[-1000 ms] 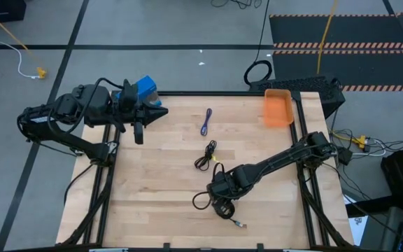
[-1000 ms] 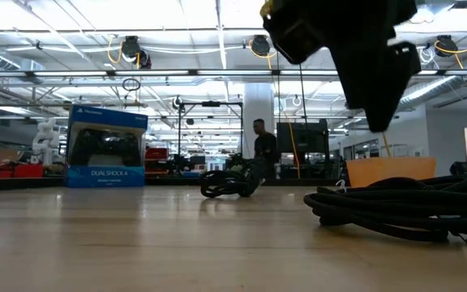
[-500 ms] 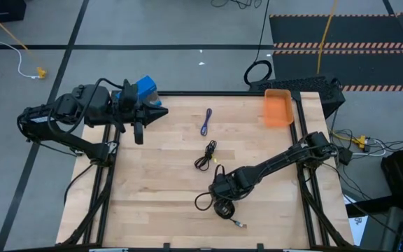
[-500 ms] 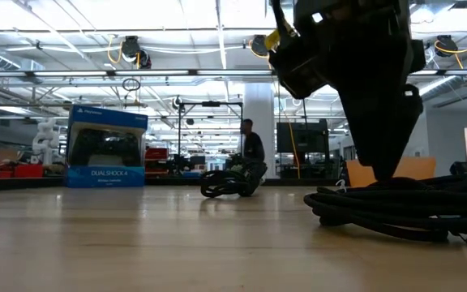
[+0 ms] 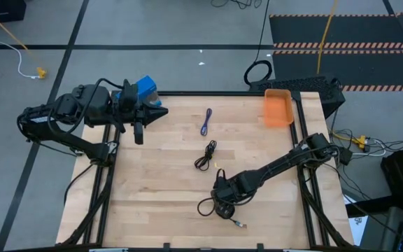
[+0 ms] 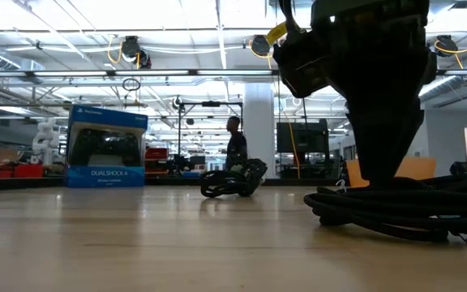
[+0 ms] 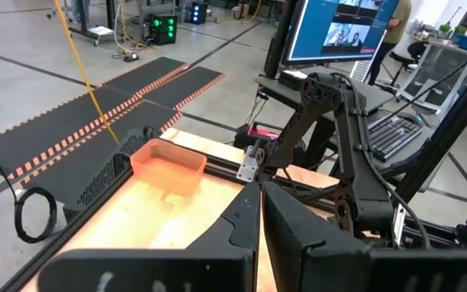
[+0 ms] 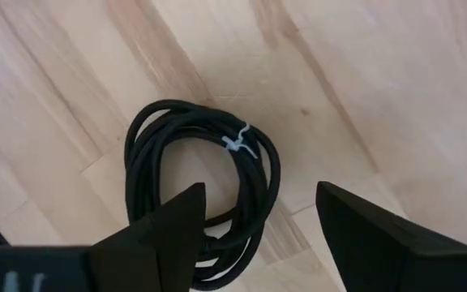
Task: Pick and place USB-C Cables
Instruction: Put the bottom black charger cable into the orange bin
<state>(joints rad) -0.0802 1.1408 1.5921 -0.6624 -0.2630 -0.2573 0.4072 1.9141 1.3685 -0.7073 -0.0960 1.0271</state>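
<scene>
One black USB-C cable coil (image 5: 219,207) (image 8: 203,188) (image 6: 396,209) lies flat near the table's near edge. My right gripper (image 5: 222,194) (image 8: 259,191) hangs just above it, pointing down and open. One finger stands over the coil's rim and the other beyond its side. A second black coil (image 5: 205,155) (image 6: 232,182) lies mid-table. The purple-blue cable (image 5: 206,121) lies farther back. My left gripper (image 5: 157,112) (image 7: 259,212) waits shut, level above the far-left corner.
An orange bin (image 5: 278,107) (image 7: 169,165) sits at the far-right corner. A blue controller box (image 5: 144,89) (image 6: 106,148) stands at the far-left edge. A large black cable loop (image 5: 259,72) lies on the floor beyond the table. A person (image 6: 235,151) walks far behind.
My right gripper has come down until its fingers reach the top of the near black coil. The coil has stayed where it was. In the background the person has walked leftward.
</scene>
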